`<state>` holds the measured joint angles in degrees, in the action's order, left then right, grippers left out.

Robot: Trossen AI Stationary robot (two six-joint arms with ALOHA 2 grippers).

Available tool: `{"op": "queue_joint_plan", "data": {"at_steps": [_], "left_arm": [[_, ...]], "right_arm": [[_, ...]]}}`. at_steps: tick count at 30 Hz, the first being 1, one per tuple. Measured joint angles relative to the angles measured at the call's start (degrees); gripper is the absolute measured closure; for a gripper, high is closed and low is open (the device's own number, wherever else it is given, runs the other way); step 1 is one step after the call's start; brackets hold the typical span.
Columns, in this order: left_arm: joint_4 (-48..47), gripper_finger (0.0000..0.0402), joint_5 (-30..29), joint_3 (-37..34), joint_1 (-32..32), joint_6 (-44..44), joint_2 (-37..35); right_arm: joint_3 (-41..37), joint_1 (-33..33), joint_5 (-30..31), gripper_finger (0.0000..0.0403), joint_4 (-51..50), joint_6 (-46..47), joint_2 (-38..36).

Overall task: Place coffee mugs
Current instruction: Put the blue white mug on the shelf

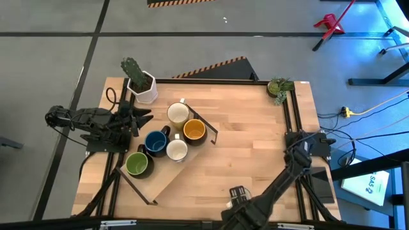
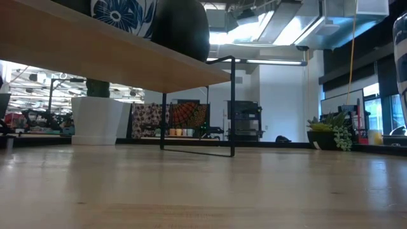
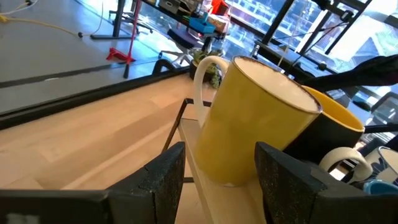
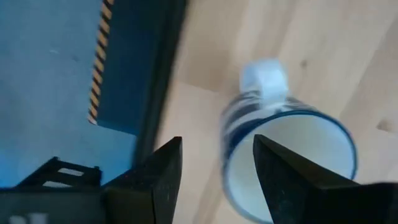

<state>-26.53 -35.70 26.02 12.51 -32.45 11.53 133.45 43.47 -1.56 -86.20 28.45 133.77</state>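
Five mugs stand on a raised wooden shelf: cream-inside, yellow-orange, dark blue, white and green. My left gripper is open and level at the shelf's left. In its wrist view its fingers flank the yellow-walled, cream-inside mug without touching it. My right gripper is open at the table's near edge, pointing down. A white mug with blue stripes lies below it, its handle turned away from the fingers. My right gripper stands over the striped mug's rim, and one finger covers part of the opening. Whether a finger touches the mug, I cannot tell.
A white pot with a cactus stands at the far left corner and a small green plant at the far right corner. The shelf's black wire leg rises from the table. Bare wood spreads between the shelf and the right edge.
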Motion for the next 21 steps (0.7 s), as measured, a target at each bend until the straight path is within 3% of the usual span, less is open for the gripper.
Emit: {"op": "queue_joint_plan", "data": {"at_steps": [12, 15, 21], "left_arm": [[0.05, 0.0214, 0.06, 0.00, -0.02, 1.28, 0.00], [0.70, 0.0214, 0.58, 0.00, 0.00, 1.72, 0.00], [6.84, 0.0228, 2.80, 0.03, 0.03, 8.37, 0.00]], "right_arm": [[-0.02, -1.91, -0.52, 0.0235, -0.71, 4.59, 1.54], [-0.02, -1.91, -1.59, 0.0270, -0.64, 5.88, 2.29], [0.05, -1.89, -5.47, 0.0386, 0.37, 4.67, 4.57]]}}
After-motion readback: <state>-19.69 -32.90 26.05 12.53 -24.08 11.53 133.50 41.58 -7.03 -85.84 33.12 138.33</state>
